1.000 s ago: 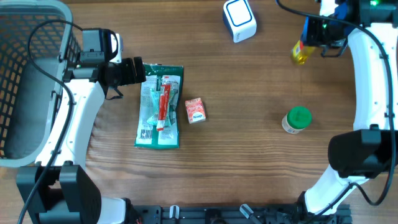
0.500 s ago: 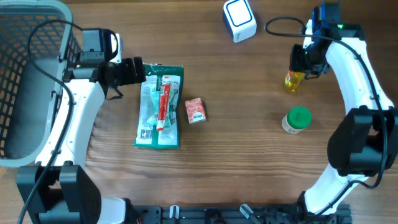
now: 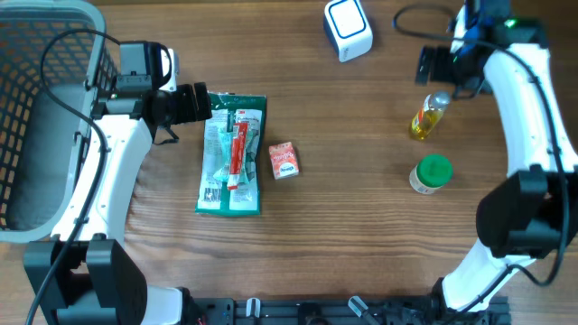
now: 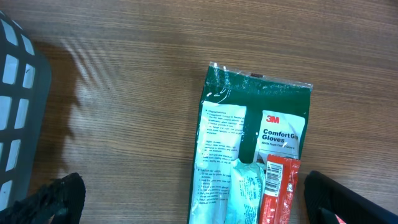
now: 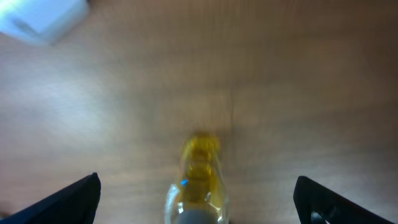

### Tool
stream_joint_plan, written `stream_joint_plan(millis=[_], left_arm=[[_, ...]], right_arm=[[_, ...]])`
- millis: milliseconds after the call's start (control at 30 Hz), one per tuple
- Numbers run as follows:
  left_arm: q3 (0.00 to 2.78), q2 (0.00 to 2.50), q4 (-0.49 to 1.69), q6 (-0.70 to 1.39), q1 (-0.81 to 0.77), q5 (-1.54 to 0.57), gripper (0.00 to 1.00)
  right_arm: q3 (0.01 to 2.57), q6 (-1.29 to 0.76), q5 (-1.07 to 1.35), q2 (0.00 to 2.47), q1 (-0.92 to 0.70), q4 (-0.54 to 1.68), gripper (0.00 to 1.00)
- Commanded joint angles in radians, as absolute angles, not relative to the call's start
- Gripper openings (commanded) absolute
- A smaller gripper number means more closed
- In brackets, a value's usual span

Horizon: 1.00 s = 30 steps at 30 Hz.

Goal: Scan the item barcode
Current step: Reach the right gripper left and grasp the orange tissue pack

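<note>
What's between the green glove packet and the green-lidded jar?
A small red-and-white box, close to the glove packet; then bare wood up to the jar. Seen from overhead.

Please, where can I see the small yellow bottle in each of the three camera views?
Overhead: the yellow bottle is at the upper right, above the green-capped jar.
Left wrist: not in it.
Right wrist: bottom centre, blurred.
Shared landmark: the white scanner, top centre in the overhead view, top left corner in the right wrist view.
</note>
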<state>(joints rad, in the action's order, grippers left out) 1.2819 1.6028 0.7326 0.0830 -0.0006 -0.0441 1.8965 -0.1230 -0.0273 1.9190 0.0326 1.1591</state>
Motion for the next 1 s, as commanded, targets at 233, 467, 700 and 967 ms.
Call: stream_joint_plan(millis=[233, 467, 700, 967], left_arm=[[1.289, 1.599, 0.730, 0.067, 0.003, -0.052, 1.00], [1.289, 1.599, 0.730, 0.067, 0.003, -0.052, 1.00], [1.289, 1.599, 0.730, 0.067, 0.003, -0.052, 1.00], [1.289, 1.599, 0.730, 0.067, 0.003, -0.052, 1.00]], right_arm=[[2.007, -0.133, 0.368, 1.737, -0.205, 1.329, 0.90], [1.778, -0.300, 0.364, 1.744, -0.488, 1.192, 0.88], [1.477, -0.528, 0.186, 1.744, -0.745, 0.839, 0.86], [1.314, -0.526, -0.105, 1.745, -0.852, 0.638, 1.00]])
